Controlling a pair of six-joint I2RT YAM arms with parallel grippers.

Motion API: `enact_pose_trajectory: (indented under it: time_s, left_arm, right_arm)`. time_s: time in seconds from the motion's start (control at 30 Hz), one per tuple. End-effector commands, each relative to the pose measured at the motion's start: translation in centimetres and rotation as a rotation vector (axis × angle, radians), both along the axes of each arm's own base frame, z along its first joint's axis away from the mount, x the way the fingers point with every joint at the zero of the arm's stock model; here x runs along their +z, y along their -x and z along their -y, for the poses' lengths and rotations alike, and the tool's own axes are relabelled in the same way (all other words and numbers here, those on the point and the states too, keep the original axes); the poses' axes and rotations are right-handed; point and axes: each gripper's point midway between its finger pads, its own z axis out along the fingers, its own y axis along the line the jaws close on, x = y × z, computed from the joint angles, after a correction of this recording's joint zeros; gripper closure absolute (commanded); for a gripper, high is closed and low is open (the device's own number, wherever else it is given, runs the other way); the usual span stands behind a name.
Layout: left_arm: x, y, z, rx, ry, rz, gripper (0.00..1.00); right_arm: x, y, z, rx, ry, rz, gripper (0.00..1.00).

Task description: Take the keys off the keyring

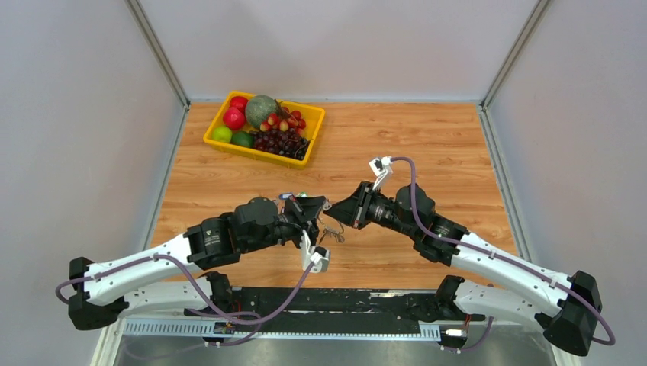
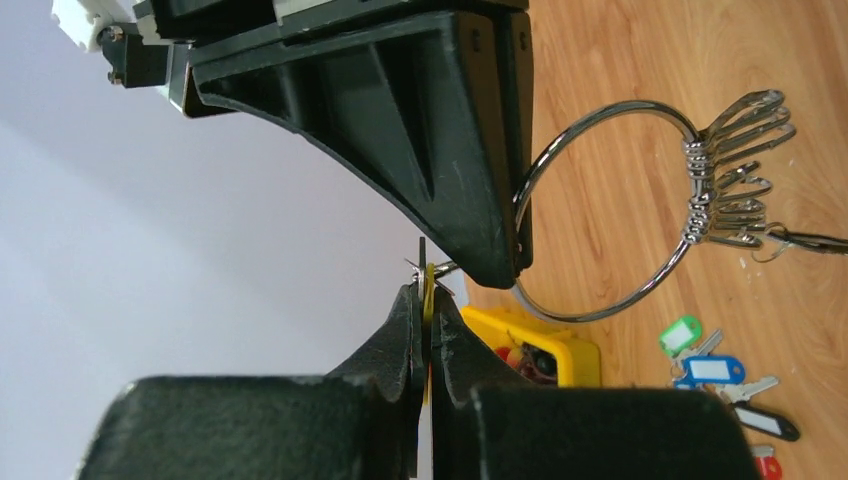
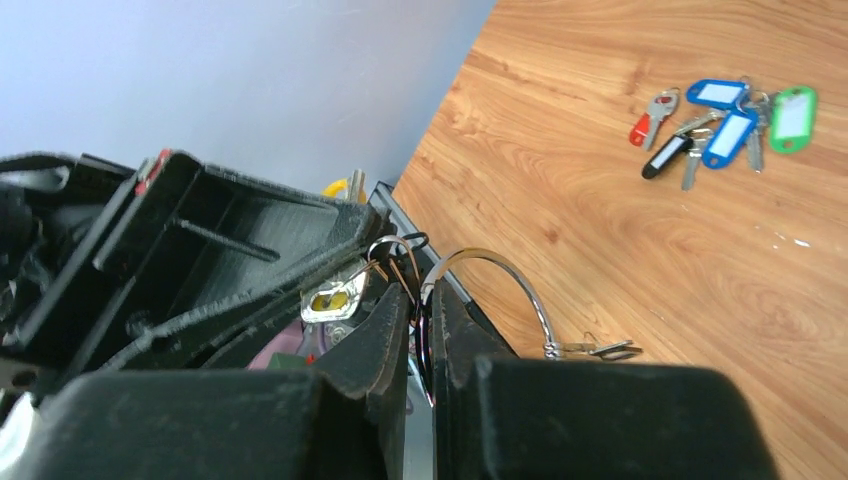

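Observation:
The keyring (image 2: pixel 640 290) is a large silver wire loop held above the table, with several small clips (image 2: pixel 730 170) bunched on its far side. My right gripper (image 3: pixel 420 300) is shut on the loop's wire (image 3: pixel 505 268). My left gripper (image 2: pixel 428 300) is shut on a yellow-tagged key (image 3: pixel 335 298) right beside the ring. Both grippers meet tip to tip at mid-table, left gripper (image 1: pixel 322 207) against right gripper (image 1: pixel 337 213). Several loose keys (image 3: pixel 720 115) with blue, red, green and black heads lie in a cluster on the wood.
A yellow basket (image 1: pixel 216 139) of fruit stands at the back left of the wooden table. The loose keys (image 1: pixel 290 196) lie just behind my left wrist. Grey walls close in both sides and the back.

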Motion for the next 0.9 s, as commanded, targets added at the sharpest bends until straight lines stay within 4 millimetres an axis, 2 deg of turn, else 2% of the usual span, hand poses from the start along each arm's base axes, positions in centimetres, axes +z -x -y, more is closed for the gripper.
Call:
enact_pose_trajectory:
  time_s: [0.0,0.1,0.17,0.2,0.23,0.27,0.3,0.37,0.4,0.43,0.47,0.5,0.53,0.57,0.6,0.63,0.67,0.7,0.73,0.77,0.8,0.83,0.87]
  left_arm:
    - [-4.1,2.9,1.2,-0.117,-0.138,0.041,1.0]
    - [-6.1,1.0,0.9,-0.026,-0.244,0.227,1.0]
    - [-5.8,0.2,1.0,0.032,-0.255,0.342,1.0]
    - [-4.8,0.0,1.2,0.058,-0.223,0.38,1.0]
    - [-5.1,0.4,1.4,0.037,-0.24,0.427,1.0]
    - [-4.0,0.3,1.7,0.052,-0.187,0.457,1.0]
    - [-3.8,0.5,1.8,0.052,-0.165,0.474,1.0]
    - [-1.5,0.1,1.7,0.12,-0.001,0.366,1.0]
    - [-0.1,-0.9,1.4,0.189,0.121,0.185,1.0]
    - [0.3,-1.6,1.3,0.233,0.172,0.078,1.0]
    - [1.3,-2.9,0.5,0.334,0.292,-0.135,1.0]
    - [0.8,-3.8,0.5,0.395,0.328,-0.234,1.0]
    - [1.3,-5.3,-0.5,0.526,0.48,-0.421,1.0]
    - [0.5,-6.4,-0.7,0.61,0.521,-0.501,1.0]
    - [-0.8,-7.7,-1.3,0.747,0.602,-0.653,1.0]
    - [-1.7,-8.1,-1.4,0.799,0.616,-0.718,1.0]
    - [-3.9,-8.8,-1.6,0.905,0.624,-0.835,1.0]
    - [-4.9,-9.1,-1.7,0.96,0.626,-0.889,1.0]
    - [-7.4,-9.8,-2.1,1.067,0.602,-0.977,1.0]
    - [-9.1,-9.6,-2.3,1.113,0.555,-1.031,1.0]
    - [-10.9,-10.7,-2.6,1.201,0.561,-1.085,1.0]
    - [-12.3,-10.5,-2.6,1.236,0.522,-1.139,1.0]
    - [-13.9,-11.5,-3.0,1.312,0.524,-1.181,1.0]
  right_arm:
    - [5.1,-6.1,3.2,-0.324,-0.174,-0.027,1.0]
    - [5.2,-6.6,2.4,-0.307,-0.173,-0.046,1.0]
    - [4.9,-6.8,1.6,-0.29,-0.167,-0.075,1.0]
    - [4.8,-7.0,1.5,-0.287,-0.166,-0.09,1.0]
    - [4.5,-7.2,1.4,-0.288,-0.163,-0.101,1.0]
    - [4.3,-7.4,1.5,-0.294,-0.159,-0.101,1.0]
    - [4.2,-7.5,1.8,-0.3,-0.153,-0.092,1.0]
    - [3.6,-8.0,3.2,-0.355,-0.11,-0.055,1.0]
    - [2.9,-8.3,4.4,-0.401,-0.051,-0.026,1.0]
    - [2.3,-8.6,5.8,-0.458,0.008,0.004,1.0]
    - [2.0,-8.9,7.4,-0.514,0.066,0.04,1.0]
    - [1.8,-9.1,9.1,-0.578,0.112,0.075,1.0]
    - [1.9,-9.1,10.5,-0.617,0.145,0.115,1.0]
    - [1.9,-9.0,11.7,-0.646,0.175,0.153,1.0]
    - [2.2,-8.7,12.8,-0.67,0.2,0.192,1.0]
    - [2.4,-8.5,13.8,-0.694,0.22,0.219,1.0]
    - [2.7,-8.2,14.7,-0.71,0.235,0.243,1.0]
    - [2.9,-8.0,15.4,-0.722,0.25,0.264,1.0]
    - [3.2,-7.7,16.0,-0.731,0.26,0.282,1.0]
    - [3.3,-7.6,16.5,-0.738,0.27,0.293,1.0]
    - [3.4,-7.4,16.8,-0.74,0.281,0.304,1.0]
    - [3.5,-7.2,17.0,-0.74,0.291,0.312,1.0]
    - [3.7,-7.1,17.3,-0.738,0.296,0.321,1.0]
